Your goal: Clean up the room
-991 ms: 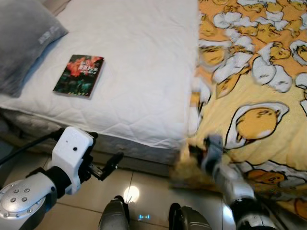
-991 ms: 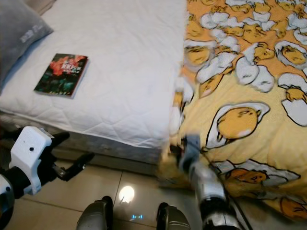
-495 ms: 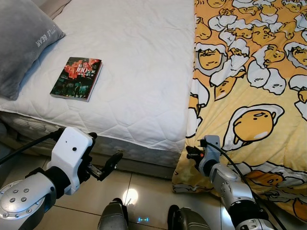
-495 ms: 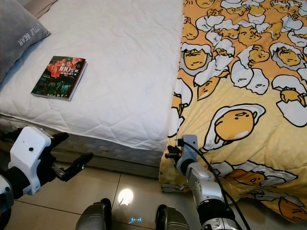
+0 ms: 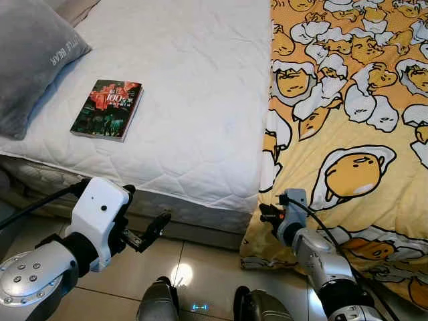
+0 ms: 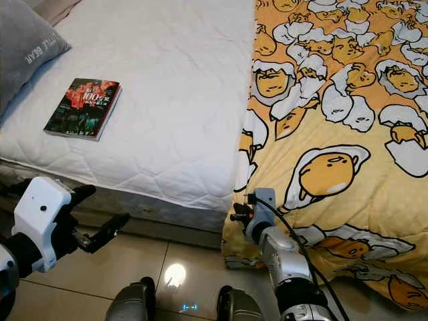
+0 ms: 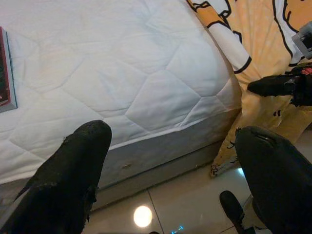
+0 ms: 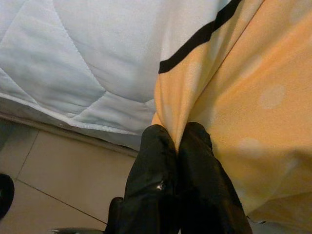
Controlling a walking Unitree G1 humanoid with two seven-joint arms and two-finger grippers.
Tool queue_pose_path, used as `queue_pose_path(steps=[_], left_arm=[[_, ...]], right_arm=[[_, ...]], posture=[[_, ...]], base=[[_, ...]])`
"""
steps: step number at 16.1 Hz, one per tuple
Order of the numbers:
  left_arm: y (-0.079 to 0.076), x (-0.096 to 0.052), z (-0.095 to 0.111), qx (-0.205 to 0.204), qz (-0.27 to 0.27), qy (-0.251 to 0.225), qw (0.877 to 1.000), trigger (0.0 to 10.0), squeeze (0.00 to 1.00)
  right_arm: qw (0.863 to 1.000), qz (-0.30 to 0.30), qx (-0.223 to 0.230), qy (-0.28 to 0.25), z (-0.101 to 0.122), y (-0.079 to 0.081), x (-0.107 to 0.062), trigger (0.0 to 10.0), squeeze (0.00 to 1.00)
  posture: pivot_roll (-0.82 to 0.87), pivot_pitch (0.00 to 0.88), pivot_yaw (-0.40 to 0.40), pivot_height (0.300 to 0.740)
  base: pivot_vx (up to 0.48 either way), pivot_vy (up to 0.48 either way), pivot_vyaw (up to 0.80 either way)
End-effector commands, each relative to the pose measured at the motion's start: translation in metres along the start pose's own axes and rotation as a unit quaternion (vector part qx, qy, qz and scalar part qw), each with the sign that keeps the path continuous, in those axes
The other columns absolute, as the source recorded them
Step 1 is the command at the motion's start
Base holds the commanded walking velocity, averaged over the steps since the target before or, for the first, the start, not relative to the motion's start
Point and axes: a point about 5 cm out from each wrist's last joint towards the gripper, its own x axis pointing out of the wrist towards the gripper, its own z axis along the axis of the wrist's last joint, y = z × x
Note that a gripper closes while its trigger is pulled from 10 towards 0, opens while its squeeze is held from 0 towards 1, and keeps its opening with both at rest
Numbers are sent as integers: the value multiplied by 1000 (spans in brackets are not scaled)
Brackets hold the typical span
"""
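A yellow blanket (image 5: pixel 348 120) printed with egg characters covers the right part of the bed and hangs over its front edge. My right gripper (image 5: pixel 265 214) is low at that hanging edge, shut on the blanket's border. In the right wrist view the two black fingers (image 8: pixel 156 156) pinch a fold of the yellow cloth (image 8: pixel 229 97). My left gripper (image 5: pixel 147 208) hovers open over the floor, in front of the mattress side, with nothing between its fingers (image 7: pixel 73 165). A dark book (image 5: pixel 107 108) with a red cover picture lies flat on the bare white mattress (image 5: pixel 194 80).
A grey pillow (image 5: pixel 27 60) rests at the mattress's far left. Shiny tiled floor (image 5: pixel 200 261) runs along the bed's front, with my two feet (image 5: pixel 157 304) at the bottom. The mattress side (image 7: pixel 161 156) is close ahead of my left gripper.
One second ago the picture was blurred and shifted as the camera and right arm moved at the blanket edge. Since half a second ago nothing has visibly moved.
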Motion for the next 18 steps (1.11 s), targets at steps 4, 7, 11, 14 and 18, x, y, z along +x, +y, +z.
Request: queue_pose_path(steps=[4, 7, 11, 14, 18], left_arm=[[15, 37, -40, -57, 86, 12, 995, 10000, 949], [14, 36, -40, -27, 59, 28, 997, 10000, 953], [22, 39, -44, -12, 66, 15, 998, 10000, 953], [26, 50, -49, -43, 98, 2, 994, 10000, 941], [31, 72, -56, -62, 153, -22, 986, 10000, 941]], right_arm=[[998, 23, -15, -54, 5, 28, 3, 10000, 1000], [999, -30, -16, 3, -5, 18, 16, 10000, 1000], [999, -33, 6, -13, -2, 16, 16, 10000, 1000], [997, -4, -5, -83, 17, 21, 7, 10000, 1000], [986, -29, -44, -157, 39, 19, -35, 10000, 980]], posture=[[186, 0, -64, 740], [213, 0, -38, 740], [215, 0, -35, 740], [178, 0, -40, 740], [59, 0, -12, 740]], base=[[0, 0, 0], [0, 0, 0], [0, 0, 0], [0, 0, 0], [0, 0, 0]])
